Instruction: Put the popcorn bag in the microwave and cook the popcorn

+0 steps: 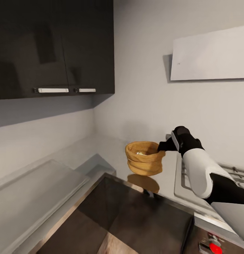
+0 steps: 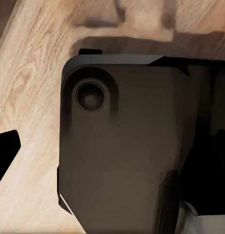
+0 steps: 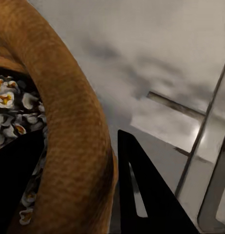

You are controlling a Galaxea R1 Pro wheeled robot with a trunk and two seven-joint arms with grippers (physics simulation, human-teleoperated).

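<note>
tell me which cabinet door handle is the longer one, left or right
The left handle on the dark upper cabinet is longer; the right handle beside it is clearly shorter. Both are white horizontal bars.

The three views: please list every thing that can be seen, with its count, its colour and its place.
popcorn bag: one, mustard-yellow, lifted above the countertop, its reflection below it; kernels inside.
countertop: one, grey metal, running into the corner.
wall cabinets: two doors, black with white handles, upper left.
range hood: one, white, on the wall upper right.
stove: one, pale, right of the bag, with a red knob at the lower right.
wooden floor: light brown, in the left wrist view.
right gripper: black, its fingers astride the bag's rolled rim.
right arm: white and black.
</note>
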